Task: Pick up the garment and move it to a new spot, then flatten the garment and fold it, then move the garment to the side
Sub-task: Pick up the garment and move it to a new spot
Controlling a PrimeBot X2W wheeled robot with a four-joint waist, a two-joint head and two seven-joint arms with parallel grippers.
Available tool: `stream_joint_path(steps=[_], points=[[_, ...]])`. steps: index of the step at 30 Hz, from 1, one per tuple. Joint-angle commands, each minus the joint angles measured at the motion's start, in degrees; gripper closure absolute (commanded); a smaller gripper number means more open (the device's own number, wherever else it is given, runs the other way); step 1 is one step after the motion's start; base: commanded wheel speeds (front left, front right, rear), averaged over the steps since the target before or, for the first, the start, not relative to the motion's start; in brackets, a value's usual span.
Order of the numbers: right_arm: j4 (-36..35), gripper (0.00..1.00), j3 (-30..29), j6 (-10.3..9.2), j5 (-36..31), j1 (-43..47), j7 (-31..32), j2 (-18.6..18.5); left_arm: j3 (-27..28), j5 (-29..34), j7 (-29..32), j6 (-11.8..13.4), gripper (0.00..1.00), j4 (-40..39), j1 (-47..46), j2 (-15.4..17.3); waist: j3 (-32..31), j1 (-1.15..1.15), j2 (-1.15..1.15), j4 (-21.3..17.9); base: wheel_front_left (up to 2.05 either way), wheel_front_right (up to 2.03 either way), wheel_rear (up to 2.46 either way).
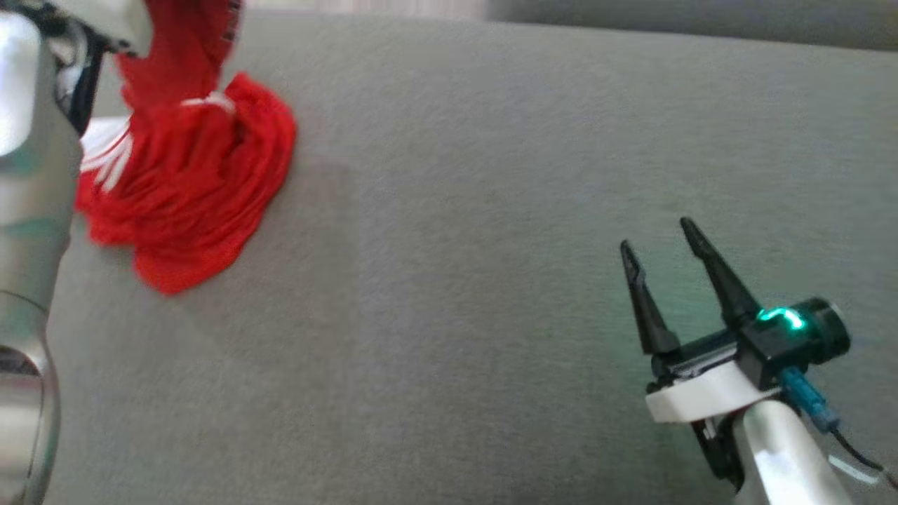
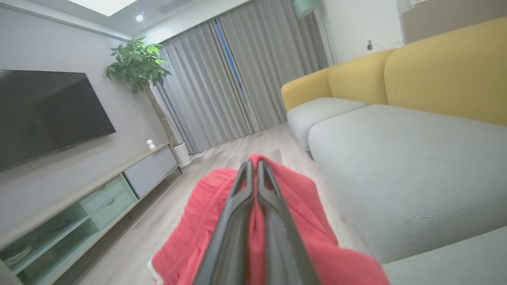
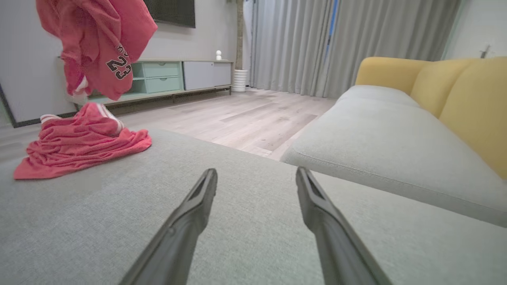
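The garment (image 1: 189, 189) is soft creased cloth, perhaps knit; the cushion (image 1: 491, 210), matt woven fabric; the floor (image 3: 245, 114), smooth wood.

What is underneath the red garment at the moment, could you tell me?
Under the red garment, the grey cushion supports a separate pile of red cloth; the garment itself hangs from the shut left gripper. The patch directly beneath the pile is covered.

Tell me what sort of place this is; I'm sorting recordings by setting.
Most likely a home living room: a yellow-backed sofa with grey seat cushions, a wall-mounted television above a low cabinet, and floor-length grey curtains.
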Motion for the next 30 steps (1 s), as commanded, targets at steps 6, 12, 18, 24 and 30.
stream_joint_path(steps=[6,12,18,24,30], points=[[-1.4,0.0,1.6,-0.04,1.1,2.2,0.0,2.9,-5.3,-5.3,2.0,0.1,1.0,-8.1,-4.1,1.4,-10.1,0.01,0.0,-15.5,0.0,0.0,0.0],[-1.6,0.0,2.3,-0.04,1.2,3.1,0.0,3.6,-7.6,-8.7,2.4,0.1,1.0,-10.8,-1.8,-0.6,-11.1,0.01,0.0,-21.9,0.0,0.0,0.0],[-2.2,0.0,2.6,-0.04,1.3,3.0,0.0,3.9,-10.6,-8.7,0.5,1.1,1.0,-11.8,4.7,-4.9,-9.2,0.01,0.0,-26.4,0.0,0.0,0.0],[-2.4,0.0,2.9,-0.04,2.0,1.6,0.0,4.0,-13.3,-9.8,-2.3,2.6,1.0,-8.5,17.8,-10.7,-4.9,0.01,0.0,-27.8,0.0,0.0,0.0],[-1.6,0.0,2.7,-0.04,2.8,1.6,0.0,4.1,-14.5,-10.4,-3.4,3.4,1.0,-7.3,29.1,-14.5,-3.9,0.01,0.0,-25.7,0.0,0.0,0.0]])
